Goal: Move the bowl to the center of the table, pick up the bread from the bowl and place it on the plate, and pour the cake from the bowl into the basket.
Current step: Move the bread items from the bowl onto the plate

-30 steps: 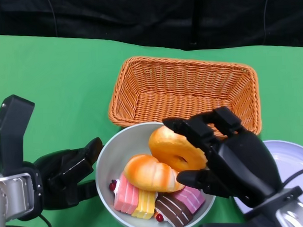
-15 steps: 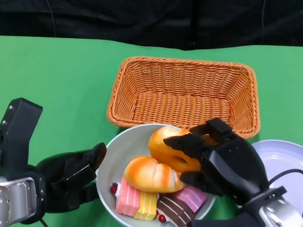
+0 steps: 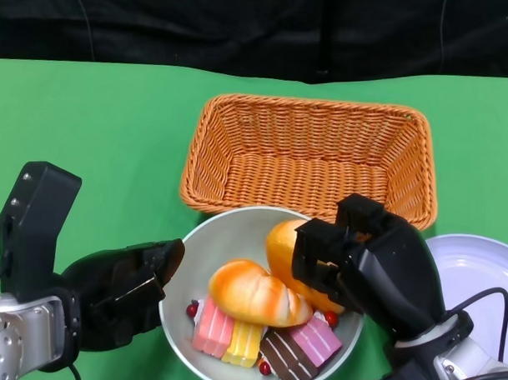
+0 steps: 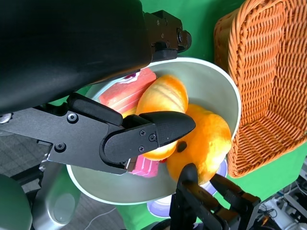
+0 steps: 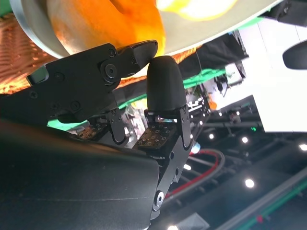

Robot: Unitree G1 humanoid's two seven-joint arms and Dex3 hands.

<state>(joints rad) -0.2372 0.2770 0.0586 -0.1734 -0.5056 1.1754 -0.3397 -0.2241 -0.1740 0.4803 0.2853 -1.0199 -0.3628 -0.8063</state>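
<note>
Black fingers of the right hand [image 3: 369, 265] are curling over the ring-shaped orange bread [image 3: 294, 259] inside the grey bowl [image 3: 206, 246], pressing on it from the bowl's right side; the right wrist view is showing fingertips [image 5: 136, 50] touching the orange crust, though whether the bread is fully gripped I cannot tell. The left hand [image 3: 124, 286] is sitting at the bowl's left rim with its fingers apart, one fingertip just touching the rim and holding nothing.

The bowl is lying near the table's [image 3: 85, 137] front edge, its far rim just beside the near wall of the woven orange basket [image 3: 307, 151], which is standing toward the table's middle with nothing in it. A white plate [image 3: 478, 274] is showing at the front right, partly hidden behind the right hand. Green cloth is stretching open along the left side and far edge.

In the bowl, an oval bread roll [image 3: 253, 292] is resting across pink cake [image 3: 210, 325], yellow cake [image 3: 241, 342] and chocolate cake [image 3: 285, 356] slices, touching the ring bread.
</note>
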